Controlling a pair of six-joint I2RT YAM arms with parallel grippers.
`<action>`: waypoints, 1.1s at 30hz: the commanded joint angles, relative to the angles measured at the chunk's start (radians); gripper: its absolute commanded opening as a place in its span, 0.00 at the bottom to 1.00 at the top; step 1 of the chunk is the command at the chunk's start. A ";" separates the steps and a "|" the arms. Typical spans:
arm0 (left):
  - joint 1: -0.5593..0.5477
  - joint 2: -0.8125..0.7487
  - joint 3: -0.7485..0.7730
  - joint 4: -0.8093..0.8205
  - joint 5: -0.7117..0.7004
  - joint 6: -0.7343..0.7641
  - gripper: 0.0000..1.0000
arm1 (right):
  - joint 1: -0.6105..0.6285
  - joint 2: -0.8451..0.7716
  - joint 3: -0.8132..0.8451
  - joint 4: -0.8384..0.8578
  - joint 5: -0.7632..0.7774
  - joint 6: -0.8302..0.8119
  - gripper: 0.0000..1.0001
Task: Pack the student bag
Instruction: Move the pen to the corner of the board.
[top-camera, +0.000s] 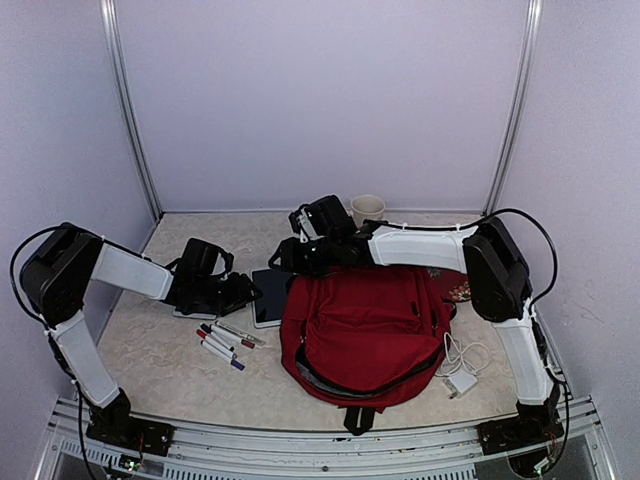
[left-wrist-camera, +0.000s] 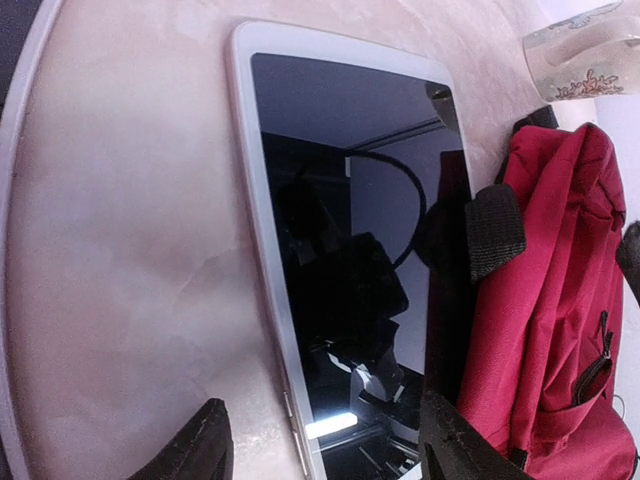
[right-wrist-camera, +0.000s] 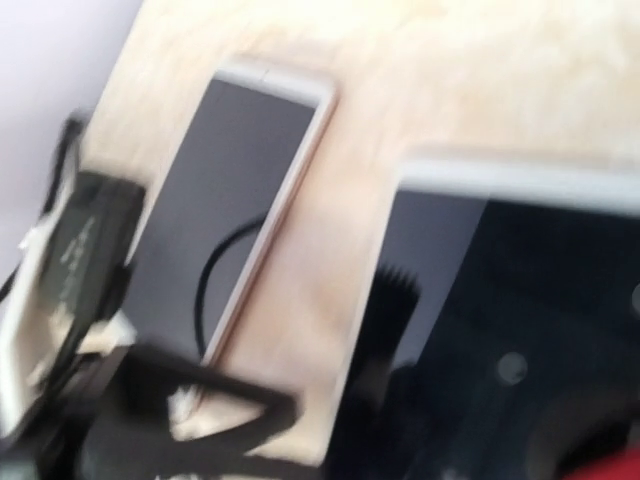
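**Packing barely begun: bag on worktop, items all outside it**

Bag (top-camera: 365, 335): dark red, lying flat on the worktop (top-camera: 150, 360), centre-right and toward the near edge, between the two arms. A dark gap runs along its near rim, so the main zip looks at least partly open. The inside cannot be seen, and nothing shows poking out.

Just beside the bag's left edge: tablet (left-wrist-camera: 350, 250), white-bordered, screen up, flat on the worktop. One black strap of the bag overlaps its right side.

Further left: a slimmer gold-edged phone (right-wrist-camera: 240, 190), also flat. Markers (top-camera: 225, 342) are loose in a small cluster nearer the arm bases. To the bag's right, a white charger (top-camera: 462, 380) with its coiled cable. A cup (top-camera: 367, 209) stands at the far wall.

Left hand (left-wrist-camera: 325, 455): fingers (left-wrist-camera: 200, 450) apart, low over the near end of the tablet and holding nothing. Whether they touch the tablet is not clear.

Right hand (top-camera: 283, 258): over the far end of the tablet, near the bag's top corner. Its wrist view is blurred, so I cannot tell whether it is spread or closed.

Judgement: no item visibly packed. Tablet, phone, markers and charger are left, then closing the zip. The tablet looks like the item in hand.
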 joint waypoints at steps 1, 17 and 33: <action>0.017 -0.028 0.021 -0.225 -0.098 0.056 0.64 | 0.012 0.145 0.161 -0.157 0.081 -0.082 0.46; 0.021 0.027 0.037 -0.222 -0.089 0.082 0.66 | -0.001 0.065 -0.037 -0.408 0.523 -0.278 0.30; -0.007 0.083 0.047 -0.202 -0.039 0.065 0.59 | -0.014 0.272 0.238 -0.412 0.144 -0.307 0.57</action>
